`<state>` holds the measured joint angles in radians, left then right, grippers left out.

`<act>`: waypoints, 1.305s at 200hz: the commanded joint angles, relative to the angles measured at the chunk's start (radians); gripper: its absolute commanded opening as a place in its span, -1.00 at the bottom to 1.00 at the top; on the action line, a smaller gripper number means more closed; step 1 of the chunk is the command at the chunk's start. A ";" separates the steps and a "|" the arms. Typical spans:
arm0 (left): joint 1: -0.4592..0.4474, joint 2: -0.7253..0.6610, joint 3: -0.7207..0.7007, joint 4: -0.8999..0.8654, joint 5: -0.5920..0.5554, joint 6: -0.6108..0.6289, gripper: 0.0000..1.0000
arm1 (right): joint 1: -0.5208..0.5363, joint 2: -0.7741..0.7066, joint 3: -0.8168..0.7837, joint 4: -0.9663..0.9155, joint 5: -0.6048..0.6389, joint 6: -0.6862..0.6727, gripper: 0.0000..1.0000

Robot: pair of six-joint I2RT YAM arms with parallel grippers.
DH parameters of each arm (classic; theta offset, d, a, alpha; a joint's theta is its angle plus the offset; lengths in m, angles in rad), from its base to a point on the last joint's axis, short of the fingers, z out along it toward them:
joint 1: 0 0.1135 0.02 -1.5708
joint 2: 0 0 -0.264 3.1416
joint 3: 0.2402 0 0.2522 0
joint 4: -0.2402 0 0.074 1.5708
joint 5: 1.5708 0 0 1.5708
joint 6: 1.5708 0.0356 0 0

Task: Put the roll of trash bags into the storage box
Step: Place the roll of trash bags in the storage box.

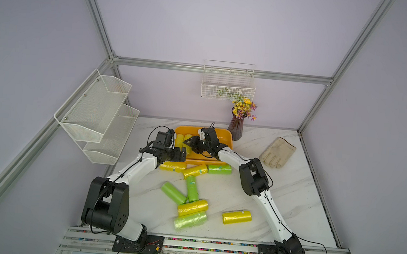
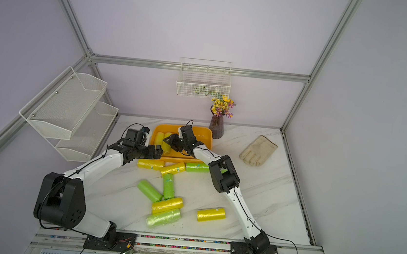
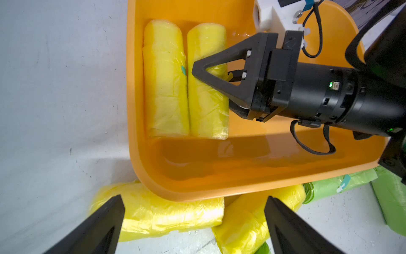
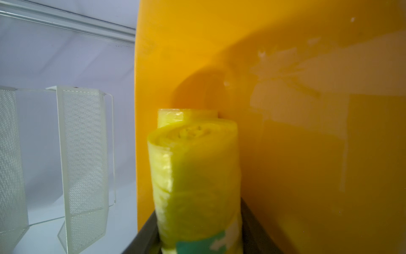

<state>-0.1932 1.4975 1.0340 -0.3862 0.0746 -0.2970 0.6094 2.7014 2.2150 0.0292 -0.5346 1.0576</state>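
In storage box (image 3: pixel 131 110), R pincer (image 1: pixel 189 145) straddles roll (image 3: pixel 208 110) (grip unclear) beside another roll (image 3: pixel 164 77); L pincer (image 3: pixel 193 198) spread.

- Both top views are taken from one camera head mounted high above the front edge of the table (image 1: pixel 293 192). It is tilted down toward the back wall, and nearly the same whole scene is shown in both, shifted slightly sideways.
- The left wrist view is taken from just behind the left gripper (image 3: pixel 193 198), looking steeply down, close onto a corner of the storage box (image 3: pixel 153 171). The right gripper (image 3: pixel 195 72) is caught in it.
- The right wrist view is taken from very near, low inside the box, along a yellow roll (image 4: pixel 197 176) and toward the mesh rack (image 4: pixel 83 154).
- The box is shared by all four views; the rack is shared by the top views and the right wrist view.
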 commanded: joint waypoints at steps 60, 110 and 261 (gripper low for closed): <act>-0.007 -0.048 -0.008 0.035 -0.013 -0.012 1.00 | -0.001 -0.039 0.002 -0.035 0.011 -0.058 0.40; -0.006 -0.047 -0.008 0.033 -0.012 -0.013 1.00 | -0.020 -0.140 -0.122 -0.022 0.034 -0.111 0.43; -0.006 -0.074 -0.033 0.025 -0.047 -0.030 1.00 | -0.014 -0.200 -0.245 0.029 0.011 -0.140 -0.28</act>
<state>-0.1932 1.4658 1.0000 -0.3824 0.0490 -0.3073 0.5903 2.5187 1.9690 0.0132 -0.4999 0.9115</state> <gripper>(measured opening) 0.997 0.388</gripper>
